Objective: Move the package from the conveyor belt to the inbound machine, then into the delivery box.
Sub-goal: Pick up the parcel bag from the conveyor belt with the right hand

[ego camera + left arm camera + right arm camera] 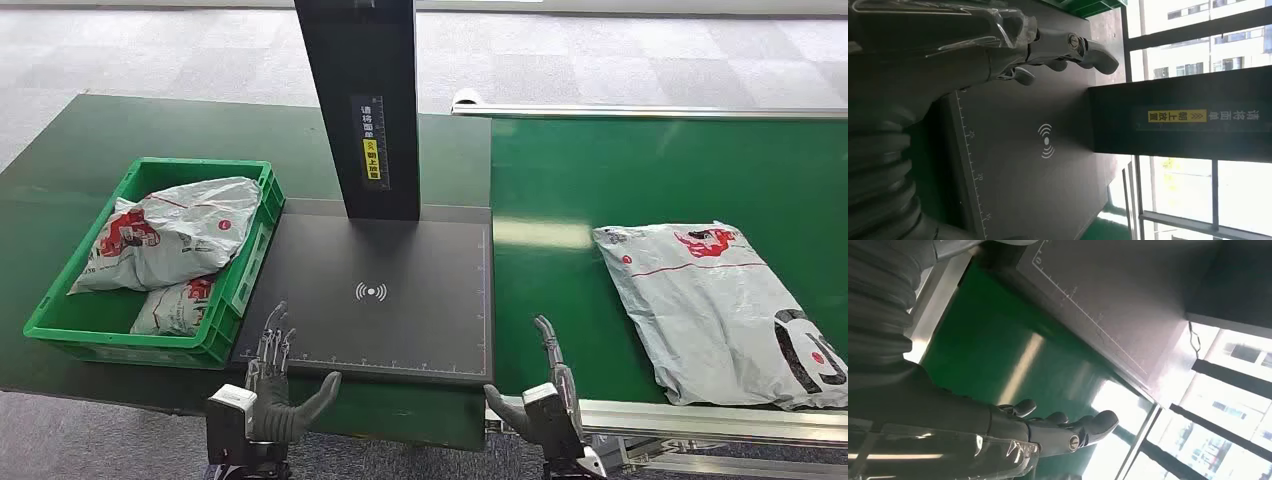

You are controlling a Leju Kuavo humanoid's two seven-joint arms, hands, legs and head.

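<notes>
Package (722,305) lies on conveyor belt (560,300), right of scanner plate (370,290); both hands released, left hand (272,385), right hand (545,395).

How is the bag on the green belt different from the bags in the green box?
The bag on the belt lies alone and spread out flat; the two bags in the box are piled, one partly over the other, and look crumpled. The belt bag shows a big black and red mark near one end; the box bags show mostly red print. Alike: all are pale grey plastic mail bags, and neither hand touches them.
</notes>
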